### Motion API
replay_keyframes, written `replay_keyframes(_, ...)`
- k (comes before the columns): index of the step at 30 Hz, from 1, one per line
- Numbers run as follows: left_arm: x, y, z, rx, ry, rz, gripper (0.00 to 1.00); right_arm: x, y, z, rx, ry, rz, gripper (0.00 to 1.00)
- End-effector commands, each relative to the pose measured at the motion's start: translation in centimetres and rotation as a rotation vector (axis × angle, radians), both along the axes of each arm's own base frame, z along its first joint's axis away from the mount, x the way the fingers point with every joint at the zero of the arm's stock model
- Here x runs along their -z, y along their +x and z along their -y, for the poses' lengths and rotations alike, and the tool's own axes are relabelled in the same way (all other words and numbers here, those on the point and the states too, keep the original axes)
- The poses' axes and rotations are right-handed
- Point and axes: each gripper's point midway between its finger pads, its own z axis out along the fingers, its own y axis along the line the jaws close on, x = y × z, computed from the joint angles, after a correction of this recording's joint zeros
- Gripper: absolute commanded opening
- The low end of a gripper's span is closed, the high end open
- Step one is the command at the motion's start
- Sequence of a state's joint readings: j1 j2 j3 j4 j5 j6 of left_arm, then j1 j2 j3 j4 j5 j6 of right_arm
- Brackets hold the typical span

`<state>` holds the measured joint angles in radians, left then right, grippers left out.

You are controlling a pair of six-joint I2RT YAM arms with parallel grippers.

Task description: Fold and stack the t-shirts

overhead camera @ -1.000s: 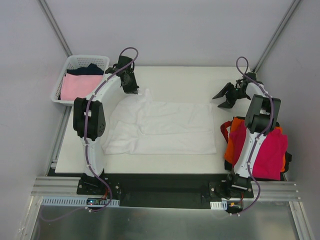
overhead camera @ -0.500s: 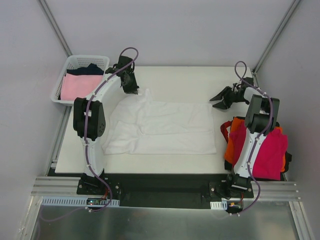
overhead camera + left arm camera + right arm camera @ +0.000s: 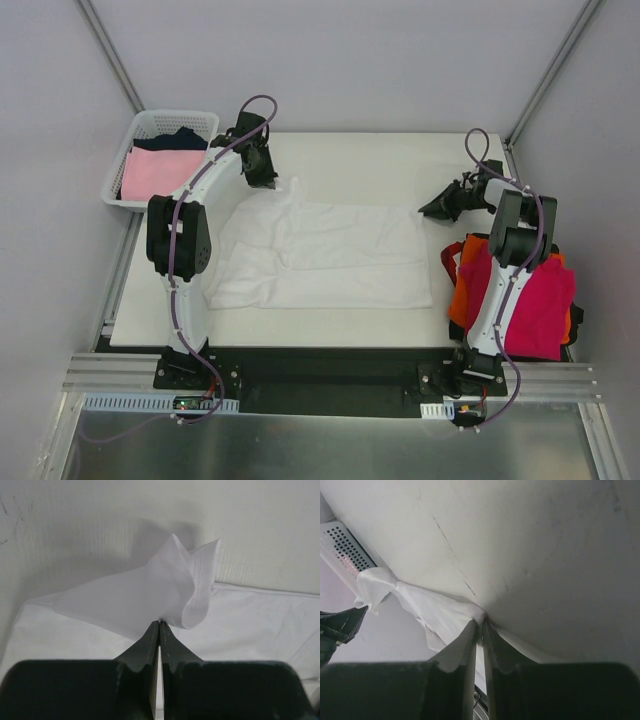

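A white t-shirt (image 3: 330, 255) lies spread across the table, wrinkled on its left half. My left gripper (image 3: 263, 180) is shut on its far left corner; in the left wrist view the fingertips (image 3: 159, 623) pinch a raised, curled flap of white cloth (image 3: 145, 597). My right gripper (image 3: 433, 208) is at the shirt's far right corner. The right wrist view shows its jaws (image 3: 481, 624) closed together on a bunched fold of the white cloth (image 3: 437, 612).
A stack of folded shirts, magenta-red (image 3: 540, 295) over orange (image 3: 460, 300), sits at the right beside the right arm. A white lattice basket (image 3: 175, 117) at the far left holds a pale pink shirt (image 3: 158, 172) and a navy one (image 3: 180, 138).
The right gripper moved left and down onto the white shirt's far right corner and its jaws went from wide open to closed on the cloth. The left gripper kept its hold.
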<state>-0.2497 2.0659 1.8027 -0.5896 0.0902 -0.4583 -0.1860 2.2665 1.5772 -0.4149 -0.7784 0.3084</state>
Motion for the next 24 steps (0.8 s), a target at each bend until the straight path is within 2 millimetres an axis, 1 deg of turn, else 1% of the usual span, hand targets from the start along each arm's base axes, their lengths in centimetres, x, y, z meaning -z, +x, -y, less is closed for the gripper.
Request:
replay_keyframes(1,-2.2,-0.5,-0.5,0.013,0.036,0.040,0.00,0.6,-0.4,0.3,0.005,-0.063,-0.009,0.09)
replay_keyframes(2,-2.1,-0.5,-0.5,0.013,0.039,0.038,0.00,0.6,-0.3,0.3,0.006,-0.065,-0.008,0.03)
replay_keyframes(3,-2.0,-0.6,-0.4,0.015,0.039,0.036,0.00,0.5,-0.3,0.3,0.005,-0.064,-0.008,0.01)
replay_keyframes(8,-1.7,-0.7,-0.6,0.007,0.043,0.027,0.00,0.2,-0.3,0.2,0.008,-0.058,-0.005,0.01)
replay_keyframes(11,-2.0,-0.7,-0.6,0.000,0.039,0.030,0.00,-0.7,-0.4,0.0,0.006,-0.044,0.007,0.01)
replay_keyframes(13,-2.4,-0.8,-0.6,-0.001,0.037,0.039,0.00,-1.8,-0.6,-0.3,0.001,-0.038,0.023,0.01)
replay_keyframes(16,-2.7,-0.9,-0.6,-0.003,0.037,0.044,0.00,-2.9,-1.5,-1.0,-0.021,-0.026,0.031,0.01)
replay_keyframes(18,-2.7,-1.2,-0.7,-0.004,0.039,0.041,0.00,-3.0,-2.4,-1.3,-0.032,-0.025,0.021,0.01)
replay_keyframes(19,-2.6,-1.4,-0.8,-0.004,0.040,0.037,0.00,-3.6,-2.6,-1.6,-0.038,-0.026,0.030,0.01)
replay_keyframes(21,-2.5,-1.9,-1.1,-0.010,0.048,0.032,0.00,-3.4,-3.5,-2.0,-0.045,-0.023,0.018,0.01)
replay_keyframes(24,-2.5,-2.7,-1.6,-0.017,0.056,0.025,0.00,-3.9,-4.6,-2.5,-0.061,-0.027,0.018,0.01)
